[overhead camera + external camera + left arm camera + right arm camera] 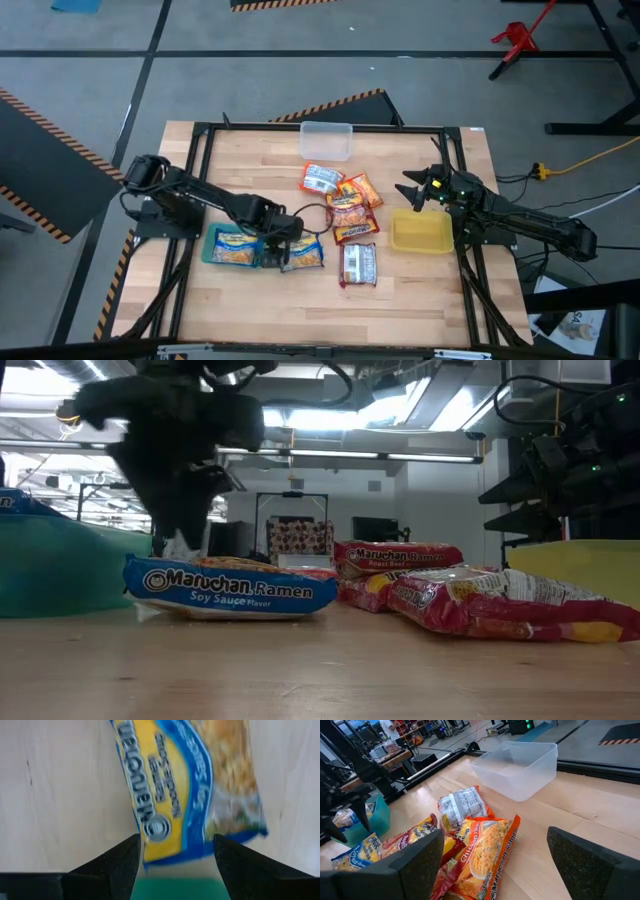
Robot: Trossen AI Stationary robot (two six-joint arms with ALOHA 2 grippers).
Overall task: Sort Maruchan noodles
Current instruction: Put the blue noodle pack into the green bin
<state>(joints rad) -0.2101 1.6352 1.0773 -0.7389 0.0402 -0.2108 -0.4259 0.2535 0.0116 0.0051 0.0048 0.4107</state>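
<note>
Crinkly blue-and-yellow packet (187, 785) lies flat on pale wood between the left gripper's (175, 857) spread, empty jaws.

The left tool (178, 510) is a dark blur in the low view, above and behind the blue-and-yellow packet (232, 588); the teal bin (60, 575) is cut off.

the left arm reached from the table's nine o'clock edge toward its centre, elbow bent, wrist turned down. the left gripper (280, 252) hung low, fingers (116, 862) parted. the right arm stretched in from three o'clock, raised, and the right gripper (412, 192) was spread wide, holding nothing.
</note>
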